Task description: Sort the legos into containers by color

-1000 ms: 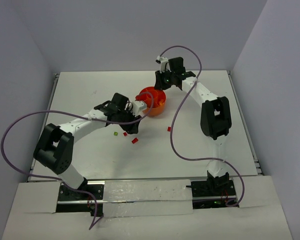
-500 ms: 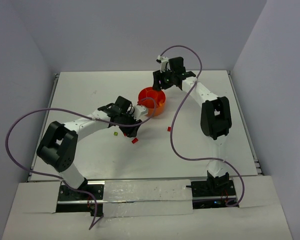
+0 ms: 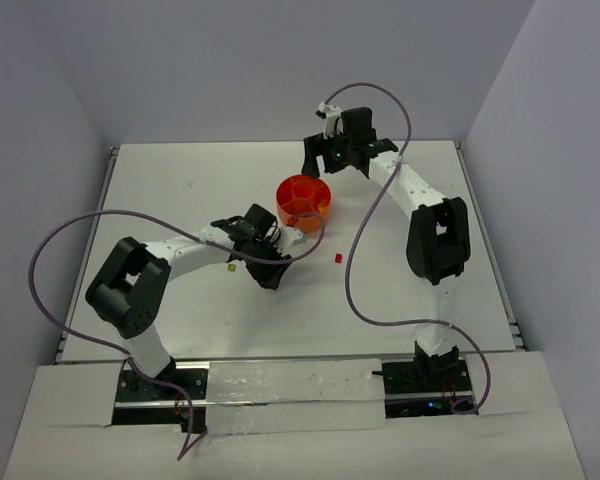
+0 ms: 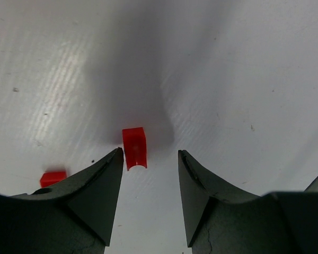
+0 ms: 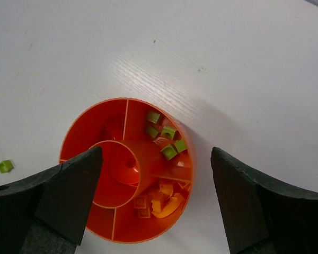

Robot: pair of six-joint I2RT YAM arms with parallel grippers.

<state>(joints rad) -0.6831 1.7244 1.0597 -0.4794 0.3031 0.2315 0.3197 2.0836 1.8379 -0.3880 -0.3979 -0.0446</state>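
The left gripper (image 4: 150, 155) is low over the white table (image 4: 238, 74) with its 2 dark fingers spread apart, pinching nothing. A red lego (image 4: 134, 148) lies on the table in the gap between them, close against the finger on the left of the wrist picture and clear of the other; whether it touches that finger cannot be told. A 2nd red lego (image 4: 53, 178) lies outside the gap, beside that same finger and partly hidden by it.

In the top view this gripper sits just on the near side of the orange bowl (image 5: 128, 99), apart from it; a yellow-green lego (image 3: 232, 266) lies on the table just to its left; a 3rd red lego (image 3: 338, 258) lies alone to its right, near the bowl.

The right gripper (image 5: 156, 156) hangs above the bowl with its fingers spread wide, 1 on each side of the wrist picture, holding nothing. The bowl stands upright on the table, its inner walls running out from a central cup (image 5: 116, 169). 5 green legos (image 5: 168, 152) lie together in 1 compartment; orange and yellow legos (image 5: 159, 202) are heaped in the compartment next to it; what lies in the other compartments is hard to make out against the orange plastic.

A purple cable (image 3: 75, 235) loops from each arm over the table.
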